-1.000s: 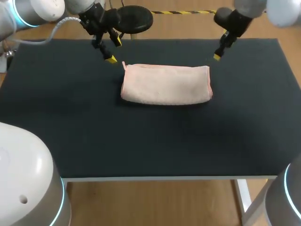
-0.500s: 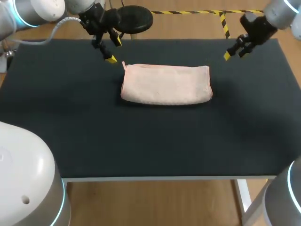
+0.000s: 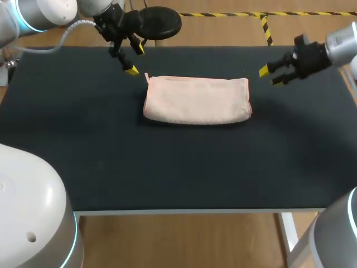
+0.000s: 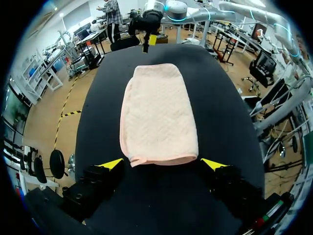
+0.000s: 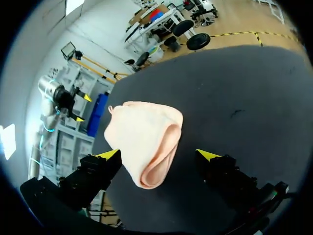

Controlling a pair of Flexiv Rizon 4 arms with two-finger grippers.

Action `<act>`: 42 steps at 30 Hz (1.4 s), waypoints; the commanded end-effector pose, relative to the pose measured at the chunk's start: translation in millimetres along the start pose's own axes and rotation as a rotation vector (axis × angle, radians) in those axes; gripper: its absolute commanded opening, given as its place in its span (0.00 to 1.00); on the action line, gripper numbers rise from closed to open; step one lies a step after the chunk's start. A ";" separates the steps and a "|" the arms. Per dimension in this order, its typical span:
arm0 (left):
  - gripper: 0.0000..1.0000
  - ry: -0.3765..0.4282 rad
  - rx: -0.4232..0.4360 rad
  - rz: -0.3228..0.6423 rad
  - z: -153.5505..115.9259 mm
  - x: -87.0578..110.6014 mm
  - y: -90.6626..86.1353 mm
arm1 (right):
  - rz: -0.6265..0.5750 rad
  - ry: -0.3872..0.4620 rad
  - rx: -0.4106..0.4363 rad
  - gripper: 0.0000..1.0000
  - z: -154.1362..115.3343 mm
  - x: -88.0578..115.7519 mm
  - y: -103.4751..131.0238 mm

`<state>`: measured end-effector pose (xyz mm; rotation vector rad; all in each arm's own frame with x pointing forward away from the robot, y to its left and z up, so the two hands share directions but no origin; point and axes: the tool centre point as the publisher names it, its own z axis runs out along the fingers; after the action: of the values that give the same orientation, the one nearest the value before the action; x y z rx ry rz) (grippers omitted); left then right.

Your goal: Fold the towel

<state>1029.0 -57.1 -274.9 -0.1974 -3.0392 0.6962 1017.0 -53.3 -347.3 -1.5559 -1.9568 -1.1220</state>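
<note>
A pale pink towel (image 3: 196, 100) lies folded into a long rectangle on the black table (image 3: 167, 162), a little back of the middle. My left gripper (image 3: 134, 60) hangs open just off the towel's back left corner; in its wrist view the towel (image 4: 157, 115) stretches away ahead of the open gripper (image 4: 161, 164). My right gripper (image 3: 269, 76) stands open to the right of the towel's right end, apart from it. In the right wrist view the towel's rolled end (image 5: 146, 139) lies just ahead of the open gripper (image 5: 157, 155), and my left gripper (image 5: 80, 107) shows beyond it.
Wide bare black surface (image 3: 83, 128) spreads to the left, right and front of the towel. The table's front edge (image 3: 178, 211) is white. My right gripper (image 4: 148, 39) shows at the towel's far end in the left wrist view.
My right gripper has swung from the towel's back right corner out to the right, then come lower beside the towel's right end, pointing at it. The left arm and the towel have stayed put.
</note>
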 end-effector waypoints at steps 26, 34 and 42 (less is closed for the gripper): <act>1.00 0.000 0.002 0.001 0.6 -0.6 0.7 | 0.094 0.054 0.085 1.00 77.8 -4.4 -18.7; 1.00 0.000 0.002 0.001 0.6 -0.6 0.7 | 0.107 0.041 0.099 1.00 87.1 -5.7 -21.7; 1.00 0.000 0.002 0.001 0.6 -0.6 0.7 | 0.121 0.049 0.105 1.00 95.5 -7.0 -23.1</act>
<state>1029.2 -57.1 -274.8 -0.1975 -3.0387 0.6952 1011.0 13.5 -411.9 -1.5588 -1.8344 -0.9850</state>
